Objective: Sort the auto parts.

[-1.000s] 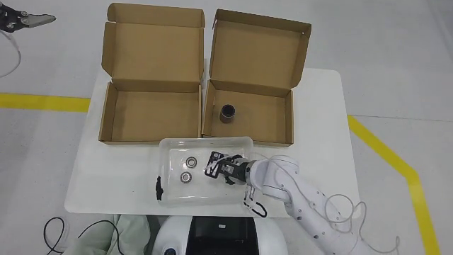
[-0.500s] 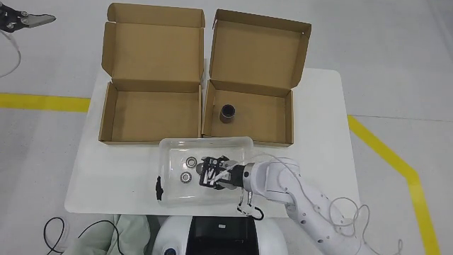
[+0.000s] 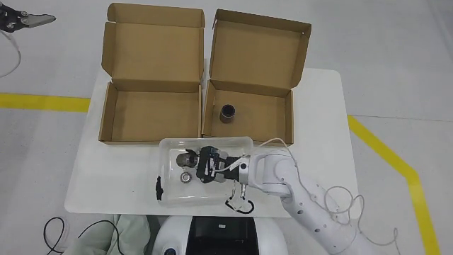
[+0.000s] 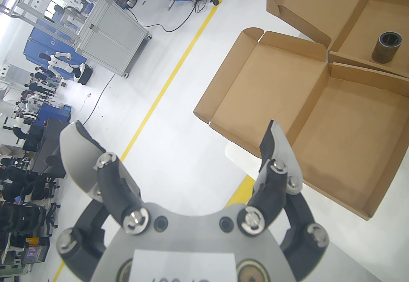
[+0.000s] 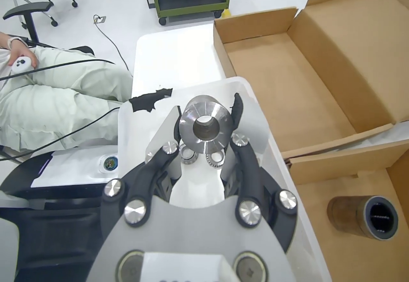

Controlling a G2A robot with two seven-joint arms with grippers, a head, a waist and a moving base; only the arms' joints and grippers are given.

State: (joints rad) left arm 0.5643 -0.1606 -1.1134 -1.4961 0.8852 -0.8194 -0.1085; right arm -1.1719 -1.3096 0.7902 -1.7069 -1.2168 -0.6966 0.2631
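- Table (image 3: 322,134): white with rounded corners, carrying two boxes and a bin.
- Cardboard boxes: two of them side by side at the far half of the table, lids folded back. The left box (image 3: 150,113) has a bare floor. The right box (image 3: 265,120) holds one part.
- Clear plastic bin (image 3: 205,140): shallow and rectangular, at the near edge of the table, just in front of where the two boxes meet.
- Left gripper (image 4: 174,136): out over the floor beyond the left box, fingers spread wide with nothing between them.
- Dark cylinder (image 3: 227,113): a short brown-black tube with a ribbed bore, standing upright in the right box near its left wall.
- Steel sleeve (image 5: 204,126): a bright, thick-walled metal cylinder with a round hole through the middle, over the left part of the bin. The right gripper (image 5: 206,117) has its two black-padded fingers clamped on the sleeve's opposite sides. The sleeve seems to be off the bin floor, though the angle does not settle it.
- Bearing rings: two small silver rings, (image 5: 188,153) and (image 5: 214,158), lie side by side on the bin floor below the sleeve.
- Black tape scrap (image 5: 148,101): stuck on the bin's left end rim.
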